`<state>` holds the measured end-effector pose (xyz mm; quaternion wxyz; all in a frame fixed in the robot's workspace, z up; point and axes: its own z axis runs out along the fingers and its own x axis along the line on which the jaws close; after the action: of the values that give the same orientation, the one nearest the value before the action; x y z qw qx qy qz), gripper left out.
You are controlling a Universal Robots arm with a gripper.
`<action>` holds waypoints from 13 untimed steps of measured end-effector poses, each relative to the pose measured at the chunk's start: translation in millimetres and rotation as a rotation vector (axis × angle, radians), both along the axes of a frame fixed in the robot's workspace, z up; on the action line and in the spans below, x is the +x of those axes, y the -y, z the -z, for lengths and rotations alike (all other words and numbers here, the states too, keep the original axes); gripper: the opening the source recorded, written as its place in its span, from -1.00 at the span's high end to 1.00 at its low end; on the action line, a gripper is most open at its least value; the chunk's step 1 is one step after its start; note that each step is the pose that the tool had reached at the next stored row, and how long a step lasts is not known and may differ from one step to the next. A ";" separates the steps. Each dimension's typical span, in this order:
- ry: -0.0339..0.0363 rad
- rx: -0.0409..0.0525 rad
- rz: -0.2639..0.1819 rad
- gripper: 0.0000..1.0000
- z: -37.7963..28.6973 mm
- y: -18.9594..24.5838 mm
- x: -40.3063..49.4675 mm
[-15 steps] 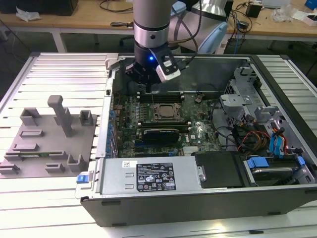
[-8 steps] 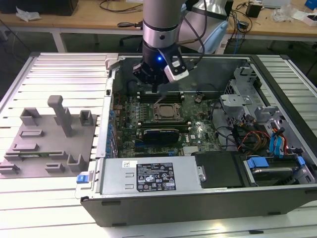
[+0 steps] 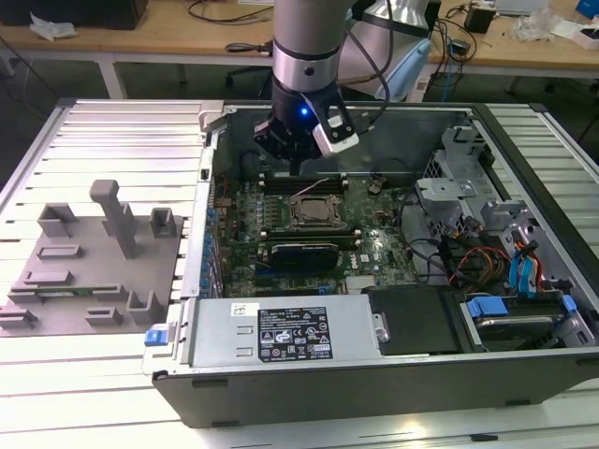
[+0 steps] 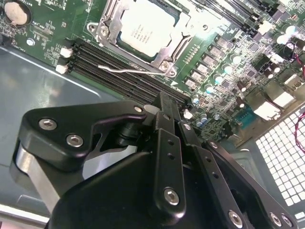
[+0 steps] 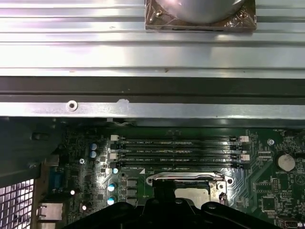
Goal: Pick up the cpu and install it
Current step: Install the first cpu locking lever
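The cpu [image 4: 145, 26] is a pale silver-white square lying flat inside the metal-framed socket [image 4: 107, 24] on the green motherboard. The exterior view shows the cpu [image 3: 315, 211] in the middle of the open computer case. A thin socket lever [image 4: 136, 70] sticks out beside the frame. My gripper [image 3: 294, 168] hangs above the memory slots [image 4: 114, 64], just past the socket on its far side and apart from the cpu. In the second wrist view the gripper [image 4: 164, 102] is shut, with nothing between its black fingers. The first wrist view shows the cpu [image 5: 193, 193] in its socket.
A grey moulded tray [image 3: 89, 253] lies on the ribbed table at the exterior view's left. The case holds a power supply [image 3: 281, 332] at the front, a black card [image 3: 304, 253], and drive cages with cables [image 3: 487, 234] at the right. The case wall [image 5: 152, 109] runs close behind the slots.
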<state>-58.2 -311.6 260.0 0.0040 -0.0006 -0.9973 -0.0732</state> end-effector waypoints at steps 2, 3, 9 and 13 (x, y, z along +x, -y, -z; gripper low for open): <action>0.0000 -0.0015 0.008 0.79 2.3 0.0 -0.1; -0.0001 -0.0015 0.010 0.79 3.5 0.0 -0.1; 0.0000 -0.0015 0.022 0.79 8.2 0.0 0.0; 0.0000 -0.0015 0.026 0.79 10.0 0.0 0.0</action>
<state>-58.2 -311.6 249.9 0.0031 -0.0134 -0.9973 -0.0725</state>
